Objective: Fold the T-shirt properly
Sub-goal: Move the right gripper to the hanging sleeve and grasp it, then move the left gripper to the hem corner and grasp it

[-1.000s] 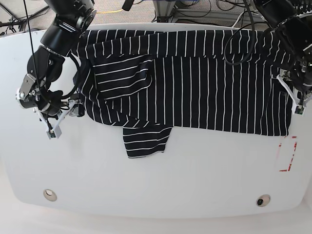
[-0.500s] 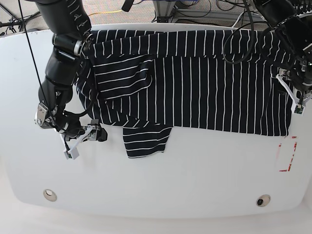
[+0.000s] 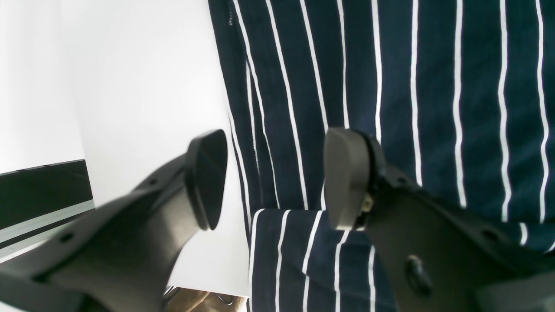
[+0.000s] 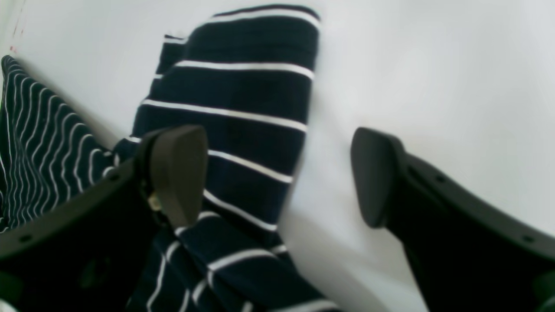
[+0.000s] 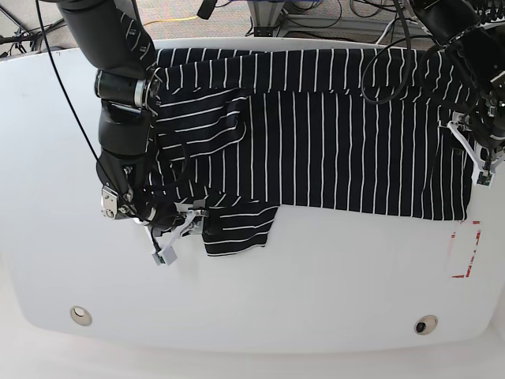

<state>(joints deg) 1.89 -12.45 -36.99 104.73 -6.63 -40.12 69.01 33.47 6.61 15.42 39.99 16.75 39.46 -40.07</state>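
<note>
The T-shirt [image 5: 316, 134] lies spread along the far edge of the tabletop [image 5: 316, 292], its body reaching from the far-left area almost to the right edge, with one sleeve [image 5: 237, 229] sticking out toward the near edge, left of the middle. An upper-left part is already doubled over onto the body.

The right gripper [image 4: 277, 177] hangs over that loose sleeve with its jaws spread and nothing between them; one pad sits above the striped cloth, the other over bare tabletop, so the sleeve's edge runs between them. The left gripper [image 3: 269, 177] hovers at the shirt's hem by the right edge, jaws likewise released and empty, straddling the border where a small folded-back flap meets the white surface.

The likely failure is a poor pinch. If the right gripper descends as it stands, it may catch only the outermost bit of the sleeve, or two layers where the sleeve joins the body, and drag the whole shirt askew. The left gripper could take only the flap rather than the full hem, leaving a crooked fold. Soft cloth may also slip free mid-lift.

Much stays uncertain. The right wrist view is blurred, so how high the pads stand above the cloth cannot be told. In the base view the right arm covers the shirt's left shoulder and collar, and the left arm hides the far-right corner of the garment.
</note>
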